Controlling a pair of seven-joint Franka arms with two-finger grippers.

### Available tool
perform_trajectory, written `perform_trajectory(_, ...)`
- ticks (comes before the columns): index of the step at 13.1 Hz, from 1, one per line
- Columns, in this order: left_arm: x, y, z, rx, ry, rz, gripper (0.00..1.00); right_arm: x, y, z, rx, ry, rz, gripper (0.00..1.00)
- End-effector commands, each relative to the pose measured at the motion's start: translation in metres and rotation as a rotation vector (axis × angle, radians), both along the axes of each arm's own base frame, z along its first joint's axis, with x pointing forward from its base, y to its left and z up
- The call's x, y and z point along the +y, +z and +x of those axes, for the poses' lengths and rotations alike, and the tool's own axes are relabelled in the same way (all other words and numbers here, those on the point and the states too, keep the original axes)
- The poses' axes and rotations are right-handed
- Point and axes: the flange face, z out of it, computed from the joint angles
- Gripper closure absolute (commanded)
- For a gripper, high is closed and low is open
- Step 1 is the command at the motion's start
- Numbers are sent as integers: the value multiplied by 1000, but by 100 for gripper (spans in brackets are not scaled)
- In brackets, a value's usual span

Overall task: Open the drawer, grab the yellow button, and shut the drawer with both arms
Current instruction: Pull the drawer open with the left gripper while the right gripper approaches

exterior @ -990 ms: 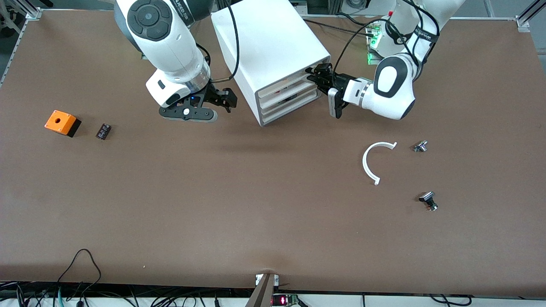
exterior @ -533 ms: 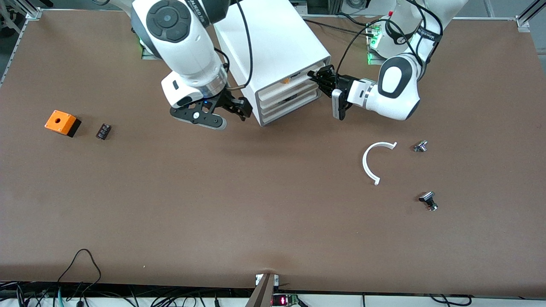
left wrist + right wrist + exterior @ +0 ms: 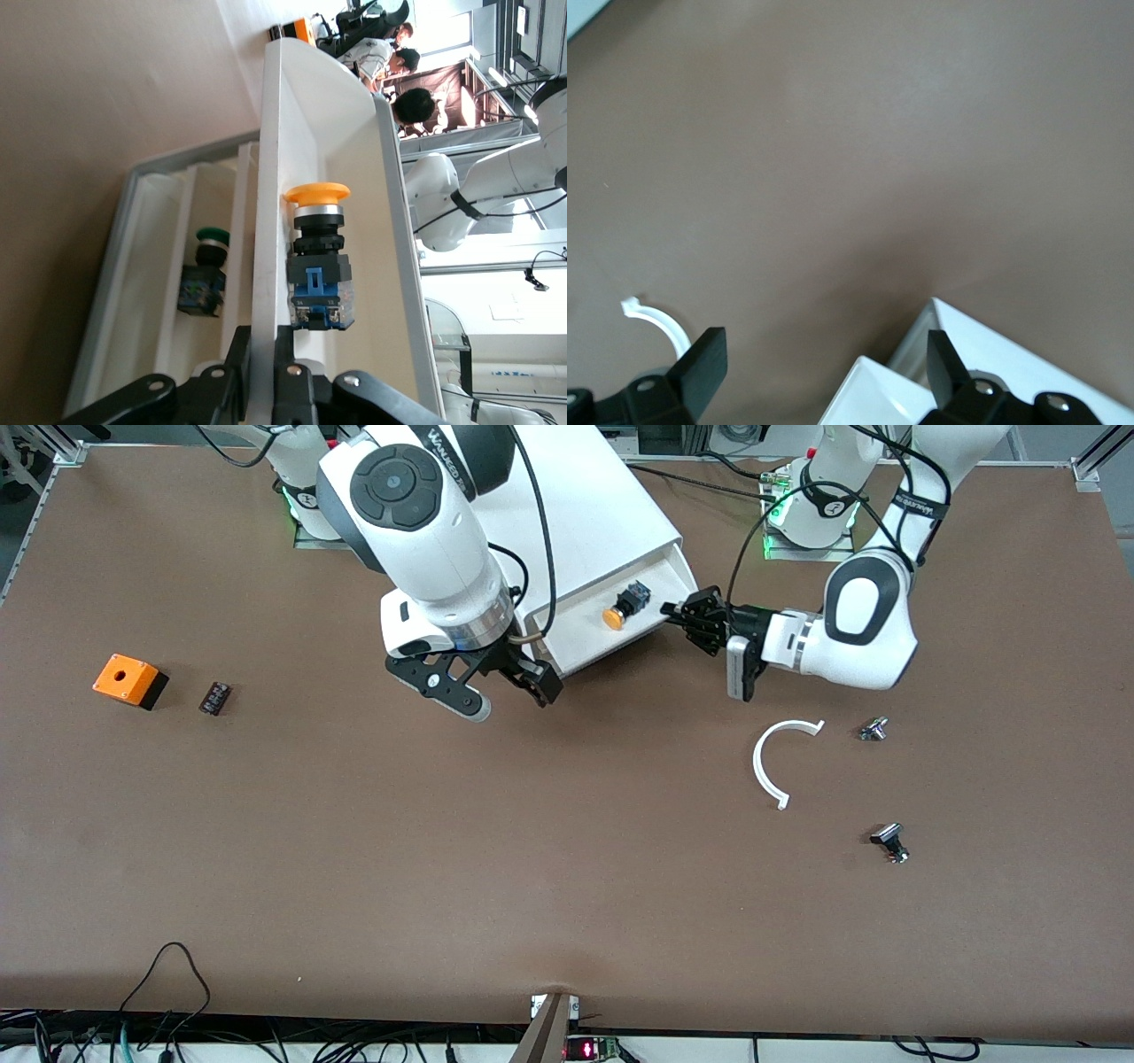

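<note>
Front view: the tall white plastic cabinet (image 3: 585, 522) stands near the robots' bases, and its top drawer, a wide white plastic tray (image 3: 576, 642), is pulled well out toward the front camera. Lying in that tray is the small push button with the round orange-yellow cap and black blocky body (image 3: 623, 605), on its side. The left arm's black two-finger gripper (image 3: 689, 616) is at the drawer's front edge, at the corner toward the left arm's end of the table, and the left wrist view shows its fingers (image 3: 288, 390) clamped on the drawer's thin white front wall, with the button just inside. A second button with a green cap (image 3: 205, 270) sits in a lower drawer in that same view.

The right arm's black two-finger gripper (image 3: 496, 682) hangs over the drawer's other front corner and the table beside it, fingers (image 3: 700, 363) spread wide with nothing between them.

On the brown tabletop (image 3: 443, 841), toward the right arm's end, sit an orange box with a hole in its top (image 3: 129, 680) and a small dark block (image 3: 214, 697). Toward the left arm's end lie a curved white plastic strip (image 3: 769, 760), a small silver part (image 3: 873, 730) and a black-capped silver-stemmed button (image 3: 889, 841).
</note>
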Motion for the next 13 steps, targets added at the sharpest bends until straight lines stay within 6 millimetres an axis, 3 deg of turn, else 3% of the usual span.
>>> perform_trajectory(1, 15, 24, 44, -39, 29, -54, 100, 32, -2, -8, -18, -125, 35, 0)
perform_trajectory(5, 53, 29, 71, -52, -36, -51, 100, 68, -15, -31, -19, -122, 52, 0)
perform_trajectory(6, 56, 31, 73, -64, -65, -33, 35, 76, -24, -33, -16, -133, 51, 0)
perform_trajectory(7, 57, 31, 73, -69, -77, -24, 0, 86, -28, -39, -19, -140, 60, 0)
perform_trajectory(10, 58, 32, 71, -50, -87, -35, 0, 112, -47, -55, -40, -168, 51, 0)
perform_trajectory(13, 62, 72, 83, 72, -129, 30, 0, 141, -66, -81, -19, -187, 47, 0)
